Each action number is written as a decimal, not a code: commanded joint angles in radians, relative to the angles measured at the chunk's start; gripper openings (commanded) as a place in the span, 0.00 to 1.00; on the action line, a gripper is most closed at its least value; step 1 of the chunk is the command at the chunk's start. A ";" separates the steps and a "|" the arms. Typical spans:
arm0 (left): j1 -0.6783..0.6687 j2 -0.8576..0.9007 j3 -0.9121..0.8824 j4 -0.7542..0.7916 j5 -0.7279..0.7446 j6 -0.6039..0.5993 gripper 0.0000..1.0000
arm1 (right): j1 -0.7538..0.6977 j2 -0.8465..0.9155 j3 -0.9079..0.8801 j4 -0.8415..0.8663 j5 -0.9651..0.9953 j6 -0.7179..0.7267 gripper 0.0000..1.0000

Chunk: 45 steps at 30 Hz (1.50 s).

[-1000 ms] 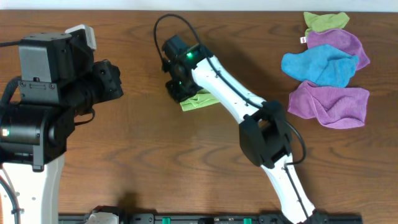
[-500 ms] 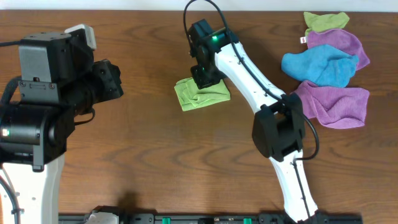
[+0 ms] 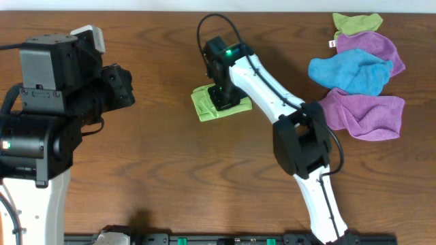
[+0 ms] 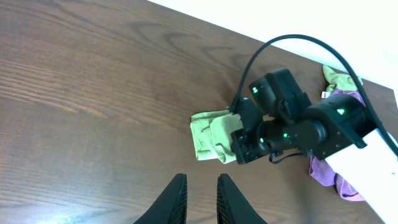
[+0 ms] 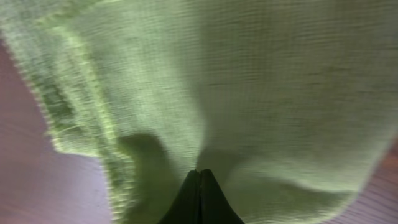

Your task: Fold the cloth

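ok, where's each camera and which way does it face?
Overhead: above the table, straight down; left arm, right arm, green cloth.
Left wrist: raised, tilted down at the green cloth and right arm; left fingers at bottom.
Right wrist: pressed against the green cloth; right fingers shut, not gripping it.
Shared: overhead and left wrist both show right arm over green cloth.

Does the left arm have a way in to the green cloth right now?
Probably yes: bare table lies between the left tool and the green cloth, though the right tool sits on its far side.

White links [image 3: 262, 82], black joints [image 3: 300, 144], green LED [image 3: 228, 50]
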 commanded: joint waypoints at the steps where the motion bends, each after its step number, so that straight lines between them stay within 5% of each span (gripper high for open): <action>1: 0.003 -0.002 0.013 0.000 -0.004 -0.008 0.18 | 0.037 -0.031 -0.004 0.000 -0.018 -0.008 0.02; 22: 0.008 0.031 -0.055 0.030 -0.097 -0.025 0.22 | -0.050 -0.150 0.100 -0.044 0.021 -0.035 0.02; 27: 0.008 0.078 -0.280 0.216 0.052 -0.054 0.25 | -0.137 -0.152 0.078 -0.056 -0.014 -0.036 0.02; 33: 0.008 0.178 -0.511 0.508 0.238 -0.101 0.42 | -0.178 -0.148 0.064 -0.059 -0.021 -0.079 0.02; 45: 0.004 0.504 -0.564 0.760 0.535 -0.141 0.60 | -0.230 -0.146 -0.075 0.056 -0.069 -0.121 0.01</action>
